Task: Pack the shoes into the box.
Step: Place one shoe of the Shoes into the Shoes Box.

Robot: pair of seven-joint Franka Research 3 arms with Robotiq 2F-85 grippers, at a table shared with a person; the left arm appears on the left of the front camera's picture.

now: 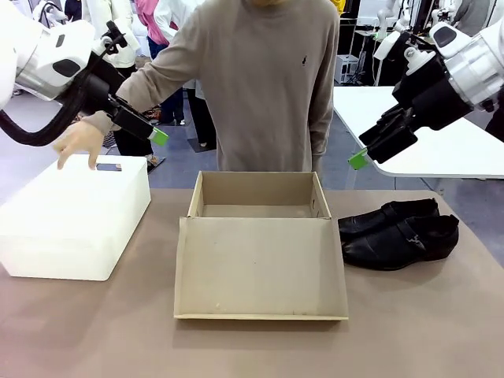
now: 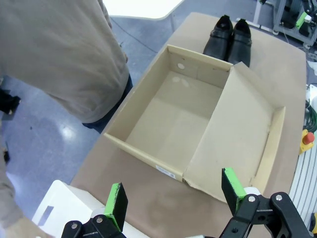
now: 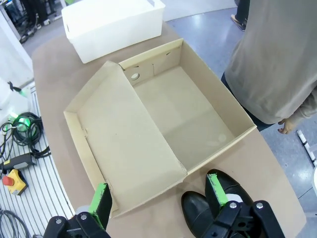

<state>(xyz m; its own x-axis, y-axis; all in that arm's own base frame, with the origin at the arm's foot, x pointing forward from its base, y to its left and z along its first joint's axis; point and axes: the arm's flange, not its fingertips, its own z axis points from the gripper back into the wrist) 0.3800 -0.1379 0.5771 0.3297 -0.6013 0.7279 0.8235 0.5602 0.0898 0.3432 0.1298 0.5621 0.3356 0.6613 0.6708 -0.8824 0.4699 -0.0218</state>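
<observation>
the table (image 1: 94, 339) carries everything, and a person stands at its 12 o'clock edge with one hand (image 1: 79, 143) resting on the white box (image 1: 75, 228) at 9 o'clock. that hand is near the left arm, so a swing from that side could clip it.

the box (image 1: 256, 187) sits mid-table and is empty. its lid (image 1: 260, 268) is folded flat toward 6 o'clock, and its long axis runs 9 to 3. a low carry from the robot's side might catch the lid's raised lip and drag the whole box.

the shoes (image 1: 398, 232) lie at 3 o'clock, just beside the box's end wall, pressed side by side. a finger forced between them would likely shove the second shoe away, and the smooth leather may slip from the pads. a toe carried too low would hit the wall. their long axis also runs 9 to 3, with toes toward 9 at the box and heels toward 3.

the right gripper (image 3: 159, 196) hovers above the toes, spread wide and holding nothing. the left gripper (image 2: 176, 196) hangs over the 9 o'clock side, likewise wide apart and empty.
</observation>
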